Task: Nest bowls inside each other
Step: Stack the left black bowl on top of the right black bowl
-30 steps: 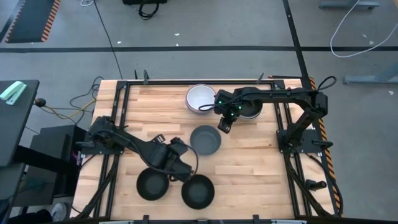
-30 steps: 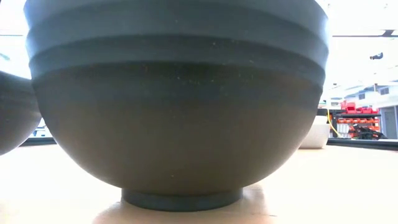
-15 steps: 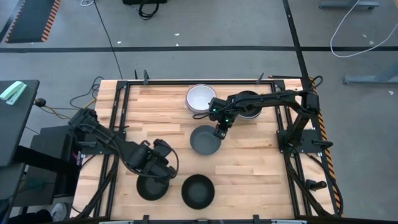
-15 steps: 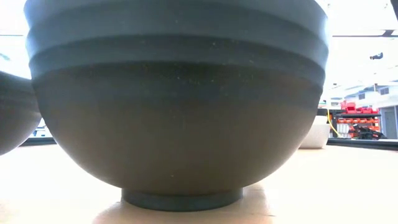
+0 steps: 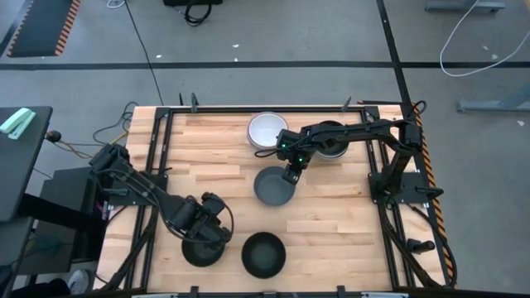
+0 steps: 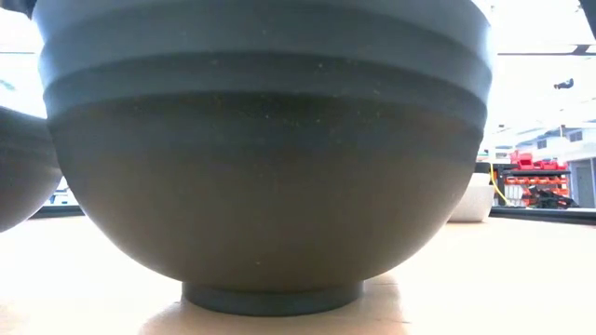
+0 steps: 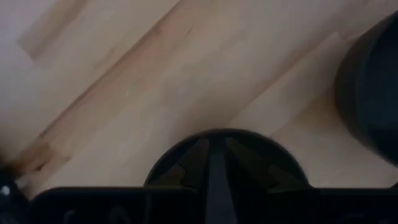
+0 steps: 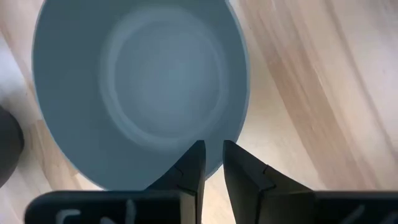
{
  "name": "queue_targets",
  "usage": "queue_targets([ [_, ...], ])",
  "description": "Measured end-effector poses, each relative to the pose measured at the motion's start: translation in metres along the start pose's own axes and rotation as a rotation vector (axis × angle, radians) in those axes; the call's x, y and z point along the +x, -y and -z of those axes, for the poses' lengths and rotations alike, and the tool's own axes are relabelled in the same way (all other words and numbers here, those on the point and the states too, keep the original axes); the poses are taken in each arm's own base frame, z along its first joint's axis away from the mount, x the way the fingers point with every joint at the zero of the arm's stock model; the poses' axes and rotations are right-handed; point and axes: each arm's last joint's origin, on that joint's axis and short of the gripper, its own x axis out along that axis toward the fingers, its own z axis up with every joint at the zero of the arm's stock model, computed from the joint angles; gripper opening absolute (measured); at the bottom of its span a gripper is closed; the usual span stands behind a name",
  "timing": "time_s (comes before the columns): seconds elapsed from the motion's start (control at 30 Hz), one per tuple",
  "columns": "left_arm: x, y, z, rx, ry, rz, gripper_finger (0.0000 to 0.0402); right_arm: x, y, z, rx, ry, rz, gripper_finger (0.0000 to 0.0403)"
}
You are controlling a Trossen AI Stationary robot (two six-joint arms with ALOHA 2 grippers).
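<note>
On the wooden table [image 5: 331,215], the right gripper [image 5: 290,173] sits at the far rim of the grey bowl [image 5: 272,187] near the table's middle. In the right wrist view its two fingers [image 8: 194,167] straddle that rim with only a narrow gap between them, one finger inside the bowl [image 8: 140,87] and one outside; they are pinched on the rim or very close to it.

The left gripper [image 5: 201,233] is low over the near left part of the table, above the far rim of the left black bowl [image 5: 202,248]. In the left wrist view its fingers [image 7: 214,171] point down at a black rim [image 7: 224,152] and meet in a narrow V. Whether they grip the rim or merely touch it I cannot tell.

A second black bowl [image 5: 263,253] stands just right of the first, apart from it, near the table's near edge. In the low view it fills most of the picture as a dark bowl [image 6: 265,158] on a small foot, with the other black bowl [image 6: 23,167] at the left edge.

A white bowl [image 5: 267,131] stands at the far middle of the table. Just right of it, partly under the right arm, is a dark bowl [image 5: 334,142] inside a pale one; how many bowls are stacked there I cannot tell. A white bowl [image 6: 473,200] also shows far off in the low view.
</note>
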Motion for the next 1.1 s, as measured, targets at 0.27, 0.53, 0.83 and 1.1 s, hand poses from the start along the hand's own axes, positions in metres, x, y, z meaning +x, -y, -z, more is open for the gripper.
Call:
queue_targets([
  [0.27, 0.019, -0.001, 0.01, -0.013, -0.09, 0.018, 0.0047, 0.0, 0.0, -0.001, -0.005, 0.006, -0.002, 0.0065],
  [0.53, 0.022, -0.008, 0.013, 0.003, -0.165, -0.035, 0.0062, 0.001, -0.003, 0.0, -0.012, 0.003, -0.003, 0.0065],
  [0.83, 0.024, -0.014, 0.004, 0.069, -0.179, -0.08, 0.0084, 0.002, -0.008, 0.002, -0.028, -0.002, -0.007, 0.0065],
  [1.1, 0.024, -0.018, 0.0, 0.114, -0.215, -0.107, 0.007, 0.004, -0.016, 0.005, -0.052, -0.011, -0.012, 0.0065],
])
